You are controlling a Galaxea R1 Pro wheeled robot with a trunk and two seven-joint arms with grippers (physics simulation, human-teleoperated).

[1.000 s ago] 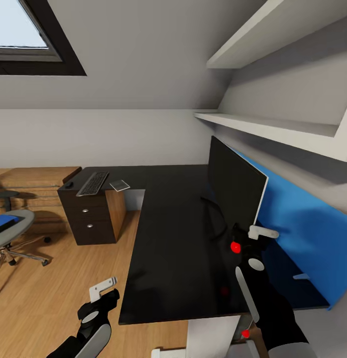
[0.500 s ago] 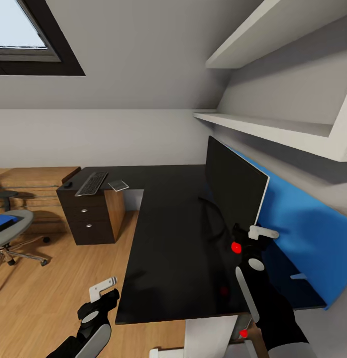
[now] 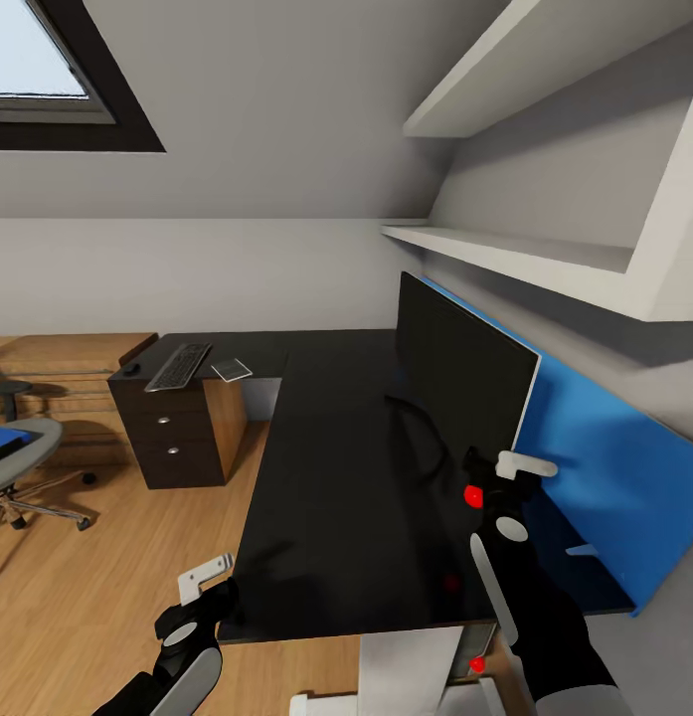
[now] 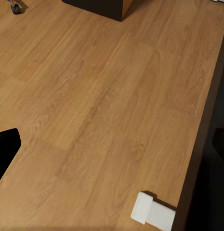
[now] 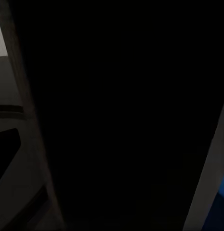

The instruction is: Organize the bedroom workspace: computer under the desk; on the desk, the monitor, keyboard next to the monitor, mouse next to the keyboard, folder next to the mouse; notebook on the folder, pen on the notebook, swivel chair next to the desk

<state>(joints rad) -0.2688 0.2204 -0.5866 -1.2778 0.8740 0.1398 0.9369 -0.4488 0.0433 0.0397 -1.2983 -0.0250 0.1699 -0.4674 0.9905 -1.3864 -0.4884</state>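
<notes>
The black monitor [image 3: 455, 383] stands on the right arm of the black desk [image 3: 326, 477], in front of its blue rear panel. My right gripper [image 3: 507, 475] is at the monitor's near pale edge and looks open; its wrist view has the dark screen [image 5: 121, 115] very close. Low over the floor by the desk's front corner, my left gripper [image 3: 209, 587] is open and empty. On the far end lie the keyboard [image 3: 180, 366], mouse [image 3: 133, 369] and notebook [image 3: 232, 370]. The blue folder [image 3: 6, 441] lies on the swivel chair [image 3: 23, 467]. I cannot make out the pen.
A dark drawer unit [image 3: 172, 428] carries the desk's far end, beside a light wooden chest [image 3: 58, 356]. White wall shelves [image 3: 505, 254] hang over the monitor. A white-grey block [image 3: 406, 671] sits under the near desk edge. Wooden floor [image 4: 92, 96] spreads to the left.
The whole head view has drifted left, so the camera has moved. The monitor's far edge has swung left more than the desk, while its near corner stays by my right gripper.
</notes>
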